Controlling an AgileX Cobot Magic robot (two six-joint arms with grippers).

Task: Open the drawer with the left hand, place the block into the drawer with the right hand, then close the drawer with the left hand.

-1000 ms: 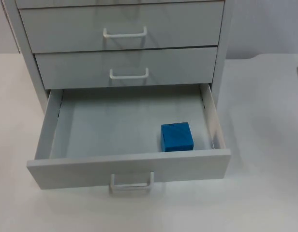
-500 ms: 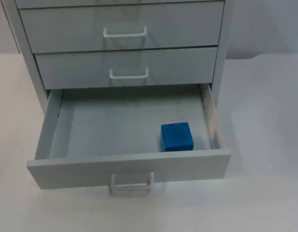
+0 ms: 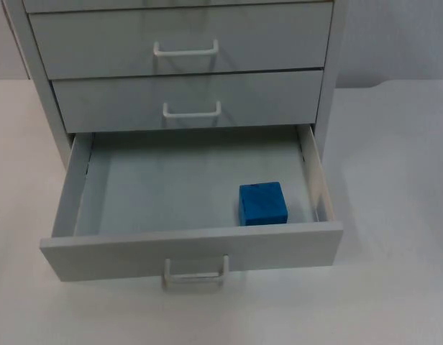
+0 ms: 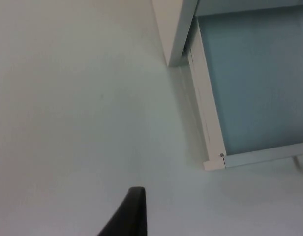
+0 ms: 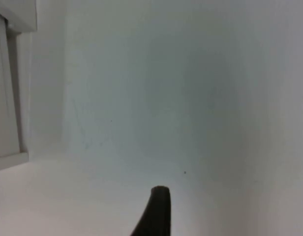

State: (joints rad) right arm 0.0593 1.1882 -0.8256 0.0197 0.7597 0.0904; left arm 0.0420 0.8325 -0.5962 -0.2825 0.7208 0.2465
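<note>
Count: one white cabinet (image 3: 42,86) on the desk (image 3: 394,180), with four drawer fronts in the top view, the topmost cut off by the frame edge. Two middle drawers shut, each with one white bar handle: upper handle (image 3: 185,49), middle handle (image 3: 192,110). One bottom drawer (image 3: 193,251) pulled out toward the camera, its own handle (image 3: 196,272) on the front panel. One blue block (image 3: 262,204).

Block position: on the floor of the open drawer, in its front right quarter, near the front panel and just beside the right side wall, apart from both as far as the top view shows. It sits flat and square to the drawer walls.

Left gripper (image 4: 134,214): one dark fingertip visible in the left wrist view, over bare desk beside the open drawer's left front corner (image 4: 215,162), well apart from it. The drawer's pale floor and the cabinet's corner post show beyond. Jaws: cannot tell whether spread or pressed together; one tip alone is seen.

Right gripper (image 5: 156,211): one dark fingertip over bare desk, with what is probably the drawer's right side at the frame edge (image 5: 6,123), well apart. Jaws: cannot tell here either.

The block lies inside the drawer, well apart from either set of jaws; nothing is pinched that can be seen.
</note>
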